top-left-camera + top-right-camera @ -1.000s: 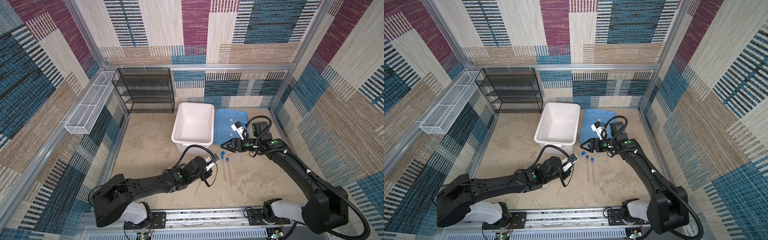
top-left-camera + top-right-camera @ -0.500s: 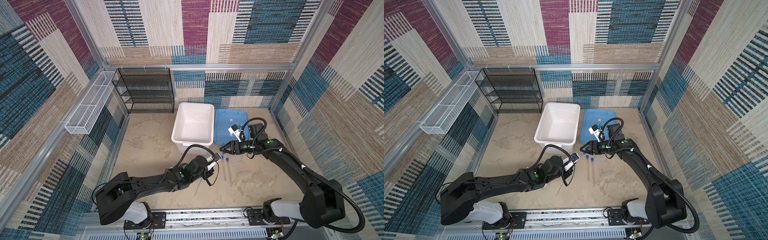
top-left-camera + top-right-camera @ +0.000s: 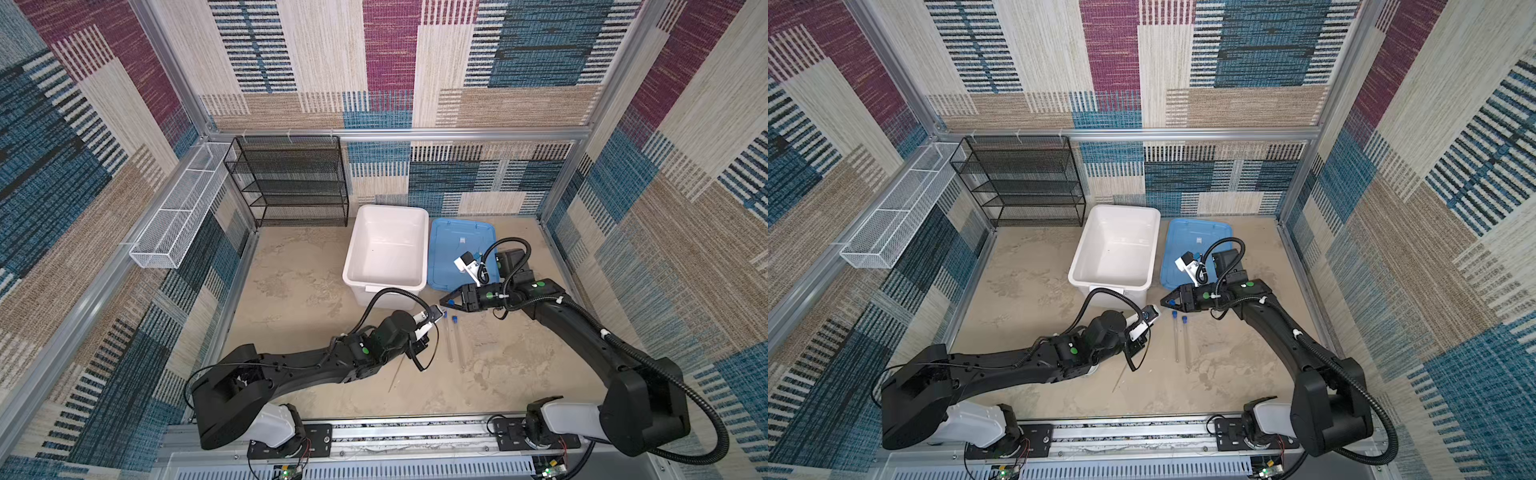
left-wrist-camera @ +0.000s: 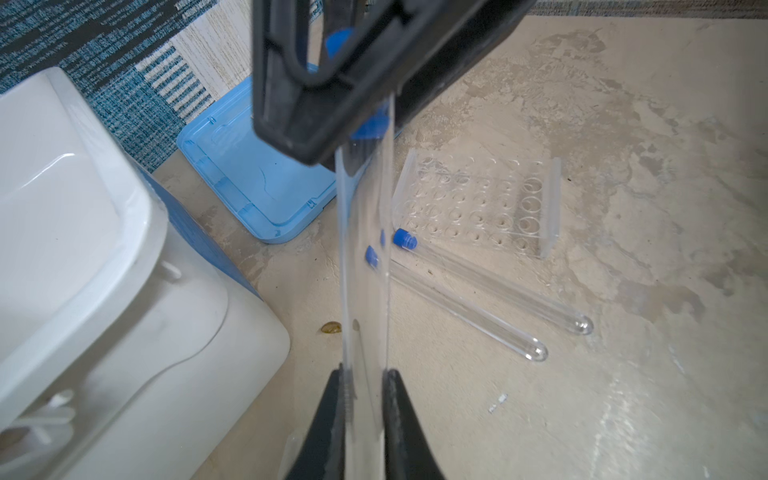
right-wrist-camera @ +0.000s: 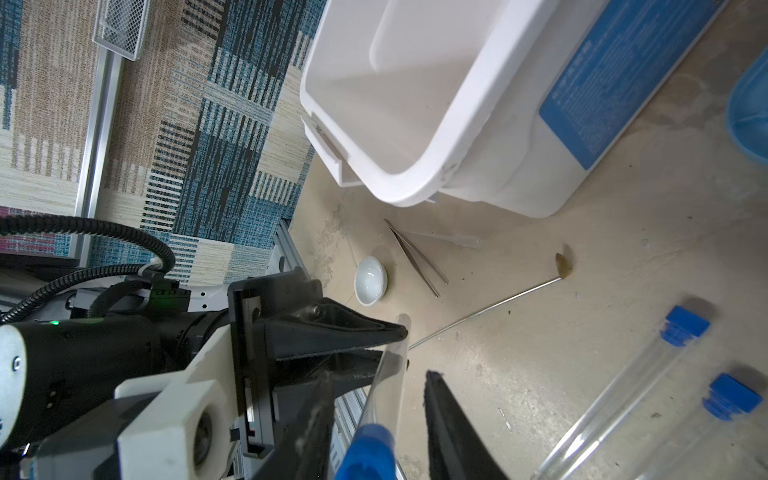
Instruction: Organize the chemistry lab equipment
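My left gripper (image 4: 365, 374) is shut on the lower part of a clear blue-capped tube (image 4: 363, 270) held above the floor. My right gripper (image 5: 379, 374) stands open around that tube's capped end (image 5: 365, 453), with a gap left at one finger. In both top views the two grippers meet in front of the tub, left (image 3: 436, 312) and right (image 3: 444, 302). Two more tubes (image 4: 457, 307) (image 4: 498, 286) lie side by side next to the clear rack (image 4: 482, 203). The white dish (image 5: 370, 282), tweezers (image 5: 415, 257), dropper (image 5: 449, 239) and spoon-tipped rod (image 5: 486, 309) lie on the floor.
A big white tub (image 3: 353, 249) stands at the back middle, its blue lid (image 3: 449, 249) flat beside it. A black wire-mesh shelf (image 3: 291, 183) is against the back wall. A white wire basket (image 3: 178, 216) hangs on the left wall.
My right gripper has sunk slightly beside the left gripper, and its jaws have narrowed round the held tube's capped end. The left arm has barely moved.
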Robot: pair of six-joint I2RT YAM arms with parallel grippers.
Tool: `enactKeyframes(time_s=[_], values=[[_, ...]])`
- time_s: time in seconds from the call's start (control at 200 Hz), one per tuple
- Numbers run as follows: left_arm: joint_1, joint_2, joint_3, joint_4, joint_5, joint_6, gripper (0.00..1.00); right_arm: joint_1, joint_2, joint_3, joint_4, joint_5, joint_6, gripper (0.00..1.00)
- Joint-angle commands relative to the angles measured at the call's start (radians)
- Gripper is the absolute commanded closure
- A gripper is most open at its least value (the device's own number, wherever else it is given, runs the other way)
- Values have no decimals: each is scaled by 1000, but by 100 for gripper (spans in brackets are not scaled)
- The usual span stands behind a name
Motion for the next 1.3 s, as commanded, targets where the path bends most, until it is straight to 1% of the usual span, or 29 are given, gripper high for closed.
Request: enactKeyframes(time_s=[0.0, 0.14, 0.26, 0.491, 0.796, 0.856, 0.896, 0.952, 0.962, 0.992, 1.002, 1.007, 1.022, 1.032, 1.042, 1.047, 1.057, 1.077, 1.132, 1.202, 1.292], values=[[-1, 6, 13, 13, -4, 27, 87, 3, -1, -4, 12, -10, -9, 65], [-1, 13, 16, 10, -14, 34, 87, 3, -3, -8, 12, -10, -10, 68], [-1, 15, 20, 7, -13, 33, 87, 2, -3, -9, 13, -10, -9, 73], [0, 12, 24, -7, -19, 32, 88, 2, -3, -15, 21, -9, -6, 80], [-3, 15, 24, -7, -32, 28, 87, 2, -5, -20, 26, -15, -4, 81], [-3, 12, 24, -5, -38, 30, 84, 3, -4, -18, 27, -15, -4, 82], [-3, 11, 24, -5, -39, 33, 81, 2, -3, -18, 27, -15, -4, 82], [-3, 9, 26, -7, -37, 35, 72, 3, -4, -18, 28, -15, -5, 82], [-3, 9, 26, -9, -36, 35, 68, 2, -3, -18, 28, -15, -4, 82], [-3, 9, 28, -11, -29, 37, 54, 2, -2, -17, 28, -15, -4, 82], [-3, 9, 29, -12, -25, 38, 48, 2, -2, -17, 28, -17, -5, 82], [-3, 9, 28, -12, -24, 38, 46, 2, -2, -17, 29, -17, -5, 82], [-3, 9, 28, -15, -19, 39, 34, 2, -2, -17, 30, -17, -4, 82], [-2, 9, 30, -17, -17, 38, 28, 2, -3, -18, 31, -16, -4, 82], [-3, 10, 30, -17, -17, 37, 12, 2, -3, -19, 31, -15, -4, 82], [-4, 10, 31, -20, -17, 35, 7, 2, -3, -19, 31, -15, -4, 82], [-4, 11, 33, -24, -17, 31, 2, 2, -2, -18, 33, -15, -5, 83], [-3, 12, 40, -34, -19, 22, 1, 2, -1, -17, 33, -15, -4, 83], [-6, 13, 59, -69, -23, 1, 1, 2, 0, -18, 34, -14, -4, 83], [-7, 8, 67, -90, 13, -11, 1, 2, 4, -16, 33, -12, -5, 83], [-8, 9, 72, -97, 32, -49, 1, 2, 7, -16, 33, -12, -4, 83]])
